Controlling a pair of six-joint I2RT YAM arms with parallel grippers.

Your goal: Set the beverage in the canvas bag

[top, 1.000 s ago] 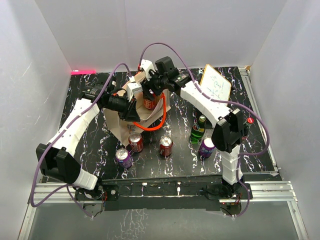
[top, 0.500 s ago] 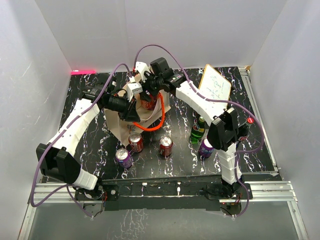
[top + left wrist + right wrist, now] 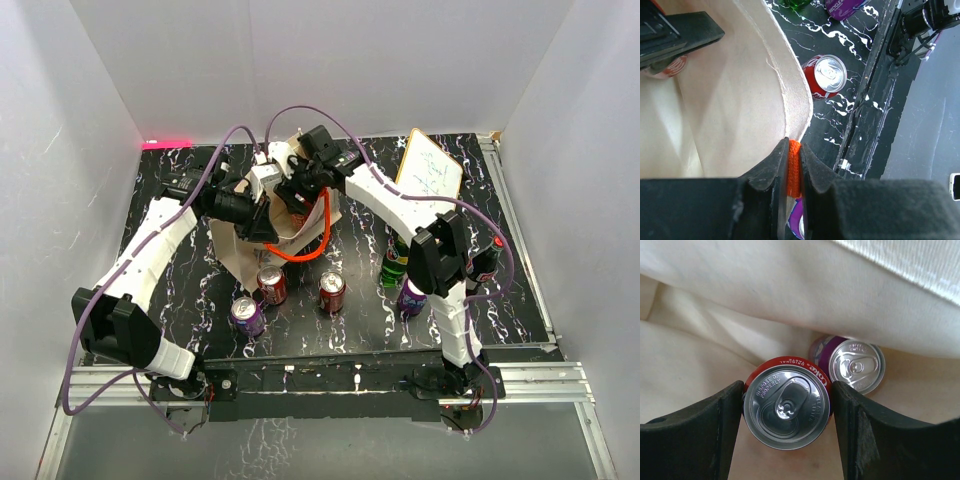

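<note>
The beverage, a red cola can (image 3: 786,409), hangs upright inside the canvas bag (image 3: 700,360), and my right gripper (image 3: 786,412) is shut on its two sides. A purple can (image 3: 856,365) stands on the bag's floor just beyond it. From above, the right gripper (image 3: 296,192) reaches down into the open mouth of the beige bag (image 3: 240,255). My left gripper (image 3: 794,150) is shut on the orange handle (image 3: 794,167) at the bag's rim (image 3: 790,95) and holds that side up. In the top view the left gripper (image 3: 266,213) sits at the bag's near edge.
On the black marbled table in front of the bag stand two red cans (image 3: 271,284) (image 3: 332,291) and a purple can (image 3: 246,315). To the right are a green bottle (image 3: 397,258), another purple can (image 3: 413,295), a red-capped bottle (image 3: 492,255) and a white board (image 3: 432,170).
My right arm has moved down, carrying the red can deeper into the bag. The left gripper has kept its hold on the handle.
</note>
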